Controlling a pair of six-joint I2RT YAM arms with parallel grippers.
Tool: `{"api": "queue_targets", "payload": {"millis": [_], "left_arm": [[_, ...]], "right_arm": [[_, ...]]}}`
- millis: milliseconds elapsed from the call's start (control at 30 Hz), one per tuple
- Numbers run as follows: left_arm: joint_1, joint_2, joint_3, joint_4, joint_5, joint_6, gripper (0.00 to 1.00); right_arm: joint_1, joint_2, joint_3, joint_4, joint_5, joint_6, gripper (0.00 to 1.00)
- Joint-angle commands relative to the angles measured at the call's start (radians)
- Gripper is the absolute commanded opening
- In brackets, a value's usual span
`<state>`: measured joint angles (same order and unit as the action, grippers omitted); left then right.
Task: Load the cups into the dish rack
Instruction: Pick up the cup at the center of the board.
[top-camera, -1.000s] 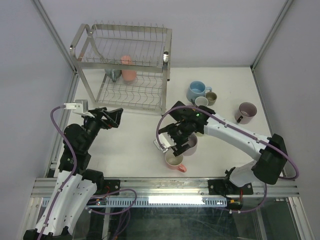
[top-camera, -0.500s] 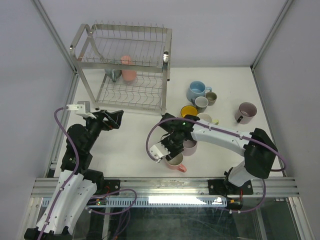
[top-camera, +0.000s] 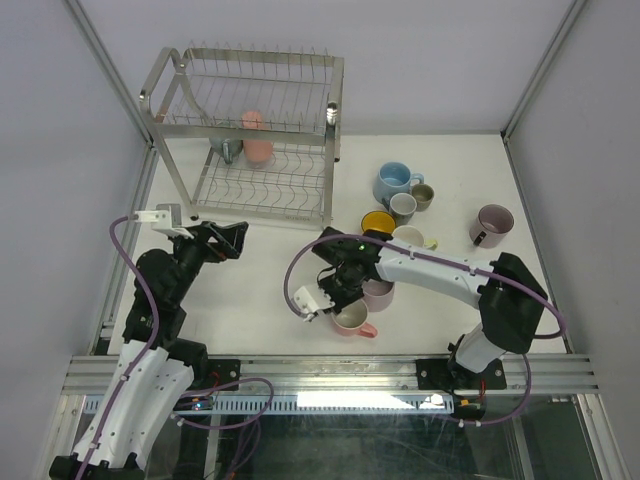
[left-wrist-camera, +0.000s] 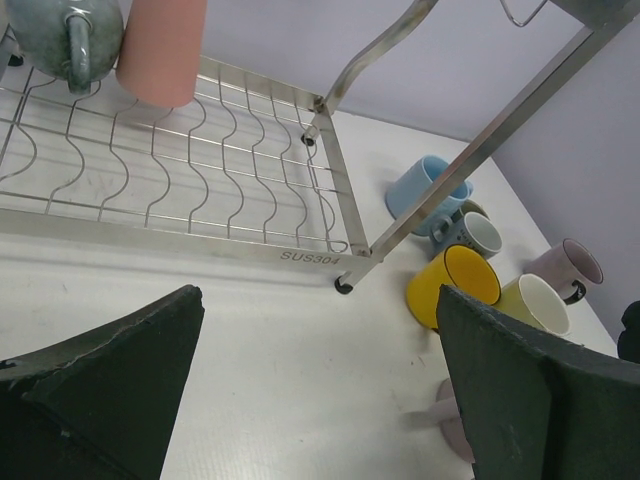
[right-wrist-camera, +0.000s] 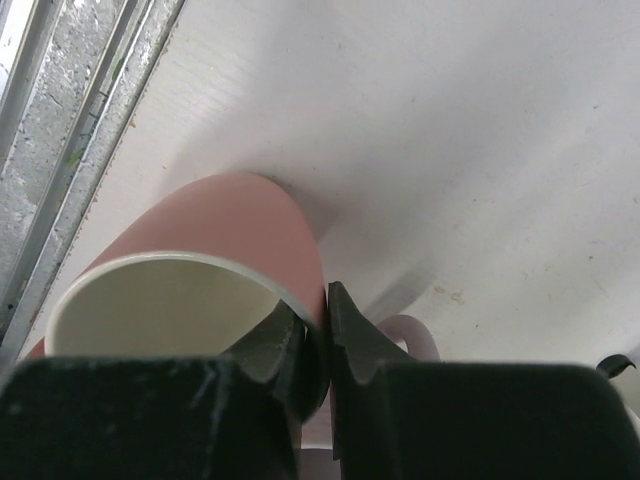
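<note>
Pinches the wall of the salmon pink cup (top-camera: 354, 322) (right-wrist-camera: 215, 225) with the right gripper (top-camera: 338, 306) (right-wrist-camera: 322, 300), one finger inside the rim and one outside, jaws almost together. Stands that cup upright near the front edge of the table (top-camera: 260, 290), just beside a lilac cup (top-camera: 379, 293). Holds the left gripper (top-camera: 228, 238) (left-wrist-camera: 318, 300) spread wide, empty, just in front of the dish rack (top-camera: 150, 100) (left-wrist-camera: 340, 210). On the rack's lower tier: a pink cup (top-camera: 257, 150) (left-wrist-camera: 160, 50) and a grey cup (top-camera: 228, 150) (left-wrist-camera: 65, 35). Loose on the table right of the rack: light blue cup (top-camera: 395, 182), yellow cup (top-camera: 377, 222), mauve cup (top-camera: 492, 225).
</note>
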<state>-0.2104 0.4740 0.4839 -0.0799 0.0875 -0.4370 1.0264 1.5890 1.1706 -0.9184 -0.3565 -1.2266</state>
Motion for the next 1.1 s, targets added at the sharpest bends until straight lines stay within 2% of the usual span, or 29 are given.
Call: {"api": "queue_targets", "payload": {"millis": [0, 200, 433, 700, 800, 933, 1000, 1067], "left_arm": [[-0.004, -0.018, -0.016, 0.056, 0.046, -0.033, 0.99], [-0.005, -0.023, -0.056, 0.152, 0.141, -0.104, 0.99], [-0.004, -0.018, -0.121, 0.371, 0.262, -0.229, 0.99], [-0.005, 0.033, -0.187, 0.672, 0.355, -0.407, 0.99], [-0.005, 0.091, -0.217, 0.841, 0.387, -0.513, 0.99], [-0.021, 0.197, -0.237, 0.98, 0.41, -0.597, 0.98], [-0.065, 0.236, -0.237, 1.019, 0.394, -0.606, 0.98], [-0.135, 0.272, -0.236, 1.049, 0.35, -0.59, 0.98]], "right_arm": [[-0.001, -0.024, 0.1, 0.004, -0.09, 0.074, 0.0], [-0.087, -0.049, 0.205, -0.079, -0.311, 0.116, 0.0], [-0.231, -0.104, 0.288, -0.181, -0.597, 0.091, 0.0], [-0.49, -0.198, 0.318, -0.233, -0.849, 0.071, 0.0], [-0.606, -0.261, 0.275, -0.126, -0.921, 0.18, 0.0], [-0.776, -0.347, 0.166, 0.158, -1.05, 0.472, 0.0], [-0.863, -0.357, 0.138, 0.234, -1.108, 0.569, 0.0], [-0.918, -0.375, 0.085, 0.396, -1.139, 0.744, 0.0]]}}
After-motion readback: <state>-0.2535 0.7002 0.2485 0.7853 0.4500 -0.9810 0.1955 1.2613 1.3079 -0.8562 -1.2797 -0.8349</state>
